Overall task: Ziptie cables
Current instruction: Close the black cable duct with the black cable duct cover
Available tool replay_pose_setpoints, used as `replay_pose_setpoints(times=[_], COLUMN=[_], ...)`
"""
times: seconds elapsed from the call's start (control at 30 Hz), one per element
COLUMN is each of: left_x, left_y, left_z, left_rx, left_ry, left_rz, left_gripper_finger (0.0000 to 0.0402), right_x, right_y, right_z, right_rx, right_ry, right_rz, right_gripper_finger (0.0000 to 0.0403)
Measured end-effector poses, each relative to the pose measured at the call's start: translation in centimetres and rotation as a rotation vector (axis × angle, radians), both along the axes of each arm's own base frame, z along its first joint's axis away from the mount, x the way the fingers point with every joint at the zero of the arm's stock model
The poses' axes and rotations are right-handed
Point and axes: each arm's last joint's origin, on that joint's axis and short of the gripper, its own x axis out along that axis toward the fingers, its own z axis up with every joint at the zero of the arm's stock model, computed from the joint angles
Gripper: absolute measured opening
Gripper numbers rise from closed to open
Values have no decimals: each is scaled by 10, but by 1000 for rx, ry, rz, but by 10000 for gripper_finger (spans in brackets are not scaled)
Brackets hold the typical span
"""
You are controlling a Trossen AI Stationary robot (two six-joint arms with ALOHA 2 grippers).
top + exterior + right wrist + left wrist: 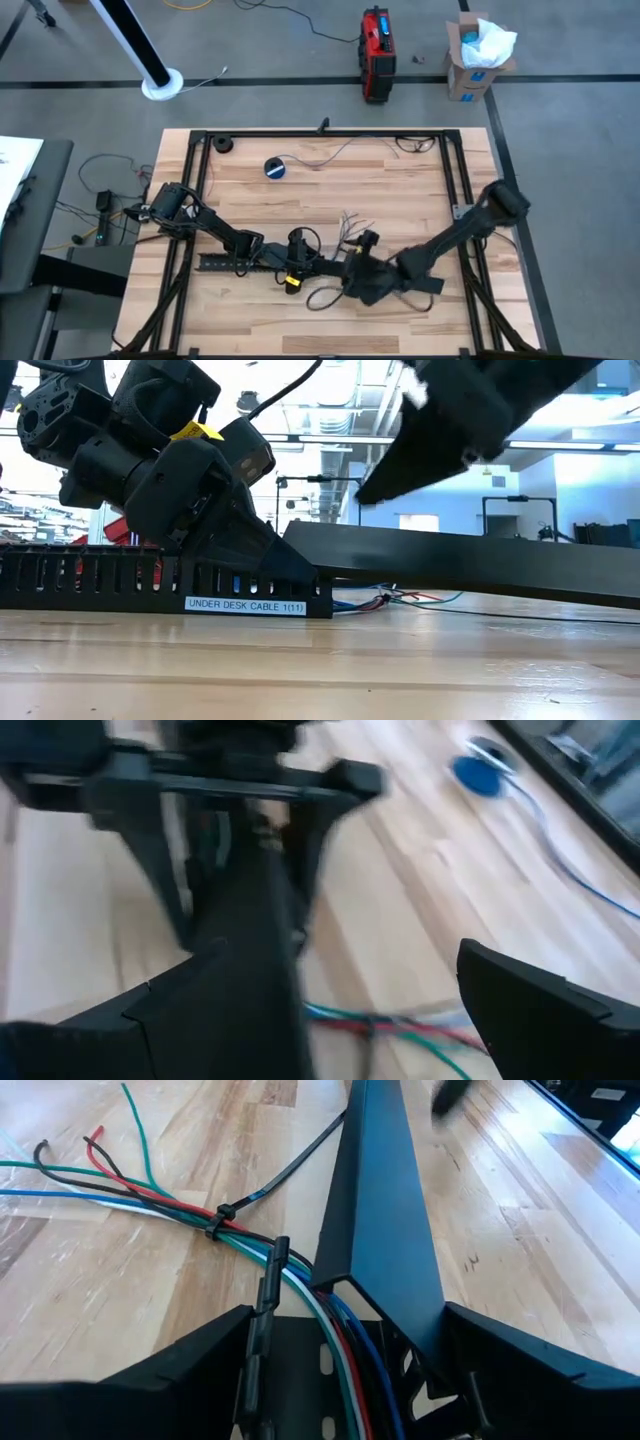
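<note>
Starting nearest the worktop's [420, 190] front edge with the slotted duct [100, 575], long, black and labelled "UNDER DESK CABLE 1(11)". Bearing down on the duct's labelled end from above, the left gripper [348, 1320], jaws released and spread wide to either side of the channel; cannot tell whether touching the duct's walls. Lying inside that channel between the jaws, the cables [185, 1215]: white, green, red, blue and black, running out of the duct's end onto the bare wood. Cinched just past the duct's end by a black ziptie [218, 1215], tail trailing away across the boards. Resting with one end on the duct, a flat black lid strip [380, 1200], slanting away beside the cables. Hanging close to the duct's labelled end on the right arm's side, above that strip, the right gripper [362, 278], jaws likewise released and gaping, clasping nothing. Fanning apart farther from the duct, the loose cable ends. Sitting well beyond the duct, near the far rail, a small blue tape roll [275, 168]. Standing farthest from the duct, off the worktop on the floor, a red case [377, 55] and an open cardboard box [477, 60].
</note>
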Motion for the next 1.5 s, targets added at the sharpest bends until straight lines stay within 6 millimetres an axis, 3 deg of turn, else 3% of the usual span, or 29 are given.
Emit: replay_pose_setpoints(times=[0.17, 0.37, 0.63, 0.83, 1.07, 1.33, 1.5], left_x=[0, 0, 0, 0, 0, 0, 0], left_y=[0, 0, 1, 2, 2, 2, 2], left_z=[0, 0, 0, 0, 0, 0, 0], left_rx=[0, 1, 5, 12, 14, 15, 17], left_ry=[0, 1, -2, -1, 0, -4, -3], left_rz=[0, -2, 5, 4, 7, 17, 16], left_gripper_finger=[297, 297, 297, 297, 297, 297, 297], right_x=[4, -6, -15, -19, -11, -1, 1], right_y=[5, 15, 23, 25, 44, 42, 44], right_z=[-4, 7, -5, -7, -32, -64, -65], right_rx=[-11, 24, -56, -36, -89, -204, -189], right_ry=[8, -16, 92, 67, 116, 234, 233], right_rz=[55, 73, 135, 84, 158, 145, 133], right_gripper_finger=[360, 360, 360, 360, 360, 360, 349])
